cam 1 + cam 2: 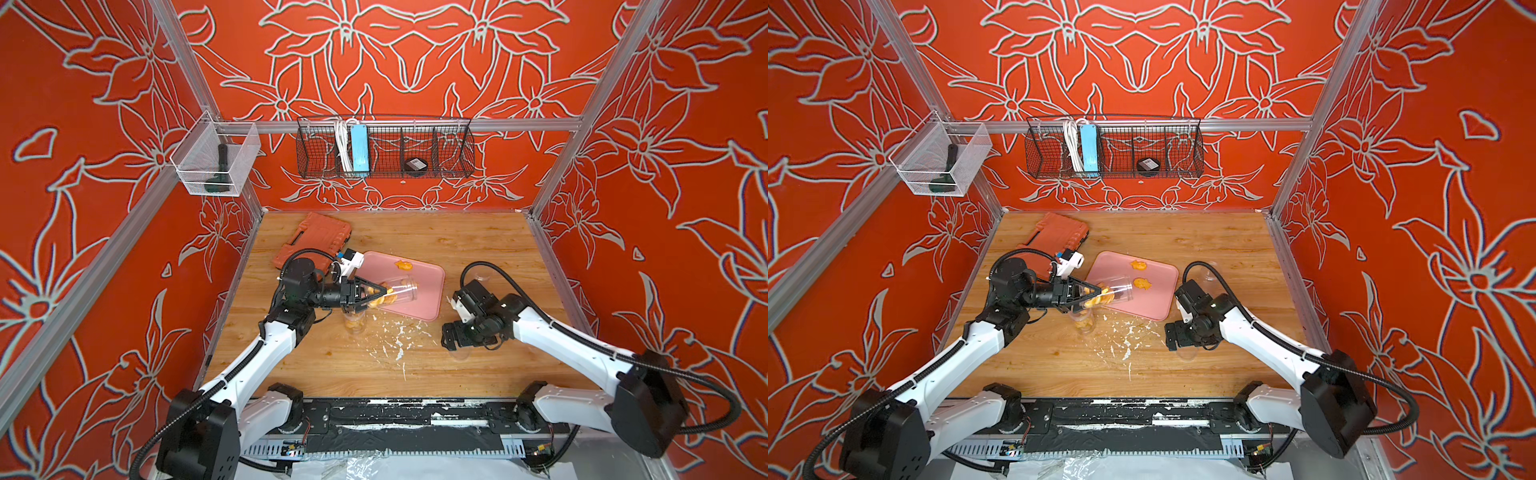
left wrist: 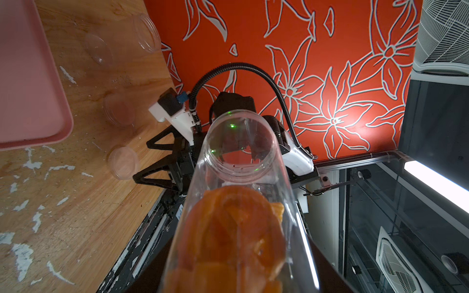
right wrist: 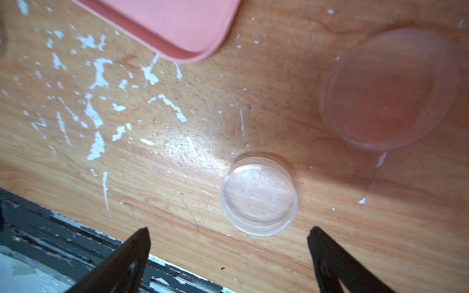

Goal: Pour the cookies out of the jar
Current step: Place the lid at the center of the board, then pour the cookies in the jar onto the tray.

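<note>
Top views first: the left gripper (image 1: pixel 377 296) pinches the clear jar (image 1: pixel 402 291) by its base, mouth tipped over the pink tray (image 1: pixel 426 309), where two cookies (image 1: pixel 1141 284) lie. Left wrist: more cookies sit packed at the jar's gripped end. Right wrist: the right gripper (image 3: pixel 228 230) is spread wide, with a clear lid (image 3: pixel 258 195) lying untouched on the table (image 3: pixel 177 157) just beyond its tips.

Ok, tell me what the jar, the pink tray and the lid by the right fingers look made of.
The jar looks like clear, glossy plastic, maybe glass: the cookies show through its wall. The tray seems matte pink plastic, smooth with a rounded rim. The lid looks like thin clear plastic; the table shows through it.
</note>
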`<action>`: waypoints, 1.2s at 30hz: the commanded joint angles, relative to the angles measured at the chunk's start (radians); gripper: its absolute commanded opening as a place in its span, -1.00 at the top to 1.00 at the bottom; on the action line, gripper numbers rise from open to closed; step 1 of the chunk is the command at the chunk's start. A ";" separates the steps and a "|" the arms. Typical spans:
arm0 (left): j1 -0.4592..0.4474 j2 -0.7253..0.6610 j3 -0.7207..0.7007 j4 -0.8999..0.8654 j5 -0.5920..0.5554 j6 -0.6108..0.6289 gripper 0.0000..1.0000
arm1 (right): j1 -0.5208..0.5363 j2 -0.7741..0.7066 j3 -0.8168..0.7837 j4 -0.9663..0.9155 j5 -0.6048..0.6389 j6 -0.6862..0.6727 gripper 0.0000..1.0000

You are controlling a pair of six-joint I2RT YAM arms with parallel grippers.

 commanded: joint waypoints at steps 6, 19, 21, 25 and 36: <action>0.013 0.113 0.049 -0.004 0.003 0.090 0.36 | 0.004 -0.180 0.017 -0.050 -0.006 -0.011 -0.97; 0.057 0.374 0.238 -0.293 0.023 0.424 0.41 | 0.004 -0.250 0.008 -0.065 -0.013 -0.025 -0.97; 0.072 0.414 0.266 -0.348 0.019 0.478 0.41 | 0.005 -0.256 0.006 -0.064 -0.011 -0.023 -0.97; 0.081 0.495 0.313 -0.382 0.009 0.517 0.42 | 0.003 -0.260 0.005 -0.063 -0.007 -0.023 -0.97; 0.099 0.669 0.495 -0.686 -0.124 0.751 0.47 | 0.005 -0.250 0.003 -0.060 -0.007 -0.025 -0.97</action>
